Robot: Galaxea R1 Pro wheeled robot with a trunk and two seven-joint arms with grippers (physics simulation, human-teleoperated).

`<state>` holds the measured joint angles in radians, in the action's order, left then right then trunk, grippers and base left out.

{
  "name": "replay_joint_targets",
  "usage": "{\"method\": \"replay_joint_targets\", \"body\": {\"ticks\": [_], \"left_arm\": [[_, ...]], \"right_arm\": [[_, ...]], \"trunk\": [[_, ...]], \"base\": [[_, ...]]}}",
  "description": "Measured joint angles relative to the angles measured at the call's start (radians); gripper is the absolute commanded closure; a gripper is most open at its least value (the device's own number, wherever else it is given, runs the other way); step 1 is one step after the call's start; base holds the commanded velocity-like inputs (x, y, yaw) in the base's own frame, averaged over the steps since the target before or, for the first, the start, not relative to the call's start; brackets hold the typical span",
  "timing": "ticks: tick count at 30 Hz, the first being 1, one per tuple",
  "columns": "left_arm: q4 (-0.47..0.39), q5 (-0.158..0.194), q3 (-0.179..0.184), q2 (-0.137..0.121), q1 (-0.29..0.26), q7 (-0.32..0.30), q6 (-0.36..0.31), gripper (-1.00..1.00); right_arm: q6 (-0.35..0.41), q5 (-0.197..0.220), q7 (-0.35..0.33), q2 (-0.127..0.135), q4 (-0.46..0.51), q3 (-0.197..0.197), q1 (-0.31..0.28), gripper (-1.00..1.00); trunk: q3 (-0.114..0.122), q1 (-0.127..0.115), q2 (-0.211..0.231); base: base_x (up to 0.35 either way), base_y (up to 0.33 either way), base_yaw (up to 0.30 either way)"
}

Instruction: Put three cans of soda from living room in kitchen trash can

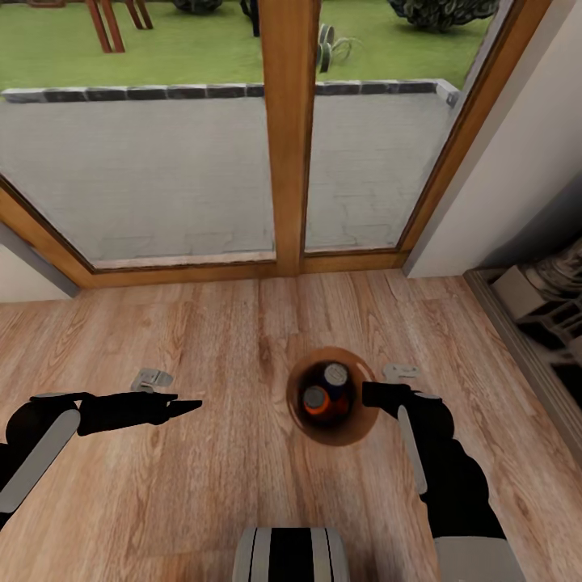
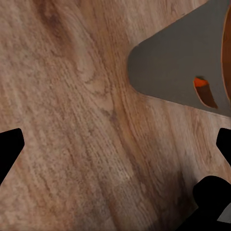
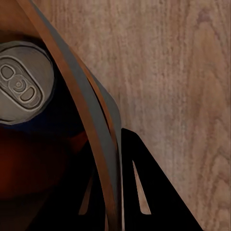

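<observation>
Wood plank floor (image 1: pixel 202 485) everywhere, running up to a big glass door with a chunky wooden frame (image 1: pixel 287 137), and past the glass there's a grey paved patio (image 1: pixel 145 170) and then lawn (image 1: pixel 186 48). Over at the right edge there's some dark shelf-looking thing (image 1: pixel 541 315) with pale stuff on it, too blurry to say what. The trash can (image 1: pixel 333 396), a small round bucket, grey outside and copper-brown inside, is right in front of the robot and held up off the floor (you can see the floor underneath its base in the left wrist view, along with the oval hand-hole (image 2: pixel 205 91) showing orange through it). Inside it I can make out two soda cans from above: a dark blue can (image 1: pixel 335 375) with a grey top and an orange can (image 1: pixel 315 400) just beside it, touching or nearly so. A third one I can't make out. The right pincer (image 1: pixel 373 394) is pinching the bucket's rim, with one finger inside the wall and the other outside; the right wrist view shows the thin wall (image 3: pixel 82 120) running between them with the blue can's top (image 3: pixel 21 86) right next to it. The left pincer (image 1: pixel 184 406) hangs over bare floor, well apart from the bucket, spread open and holding nothing.
</observation>
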<state>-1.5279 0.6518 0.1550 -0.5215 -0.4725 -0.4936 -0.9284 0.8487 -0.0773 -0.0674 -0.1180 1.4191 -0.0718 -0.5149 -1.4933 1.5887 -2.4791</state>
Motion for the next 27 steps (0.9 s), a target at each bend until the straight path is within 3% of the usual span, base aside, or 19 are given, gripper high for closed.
{"method": "replay_joint_targets", "body": {"ticks": [10, 19, 27], "left_arm": [[0.0, 0.0, 0.0, 0.001, 0.0, 0.0, 0.0, -1.0], [0.0, 0.0, 0.001, 0.002, 0.0, 0.0, 0.001, -1.0], [0.0, 0.0, 0.001, 0.002, 0.0, 0.0, 0.002, -1.0]], "right_arm": [[-0.035, 0.001, 0.0, 0.001, -0.018, -0.002, -0.02, 1.0], [-0.072, 0.045, 0.0, 0.005, -0.057, -0.002, -0.054, 1.0], [-0.126, 0.046, 0.001, 0.008, -0.153, -0.002, -0.084, 1.0]], "trunk": [[0.0, 0.0, 0.0], [0.0, 0.0, 0.0], [0.0, 0.0, 0.0]], "base": [[0.0, 0.0, 0.0], [0.0, 0.0, 0.0], [0.0, 0.0, 0.0]]}}
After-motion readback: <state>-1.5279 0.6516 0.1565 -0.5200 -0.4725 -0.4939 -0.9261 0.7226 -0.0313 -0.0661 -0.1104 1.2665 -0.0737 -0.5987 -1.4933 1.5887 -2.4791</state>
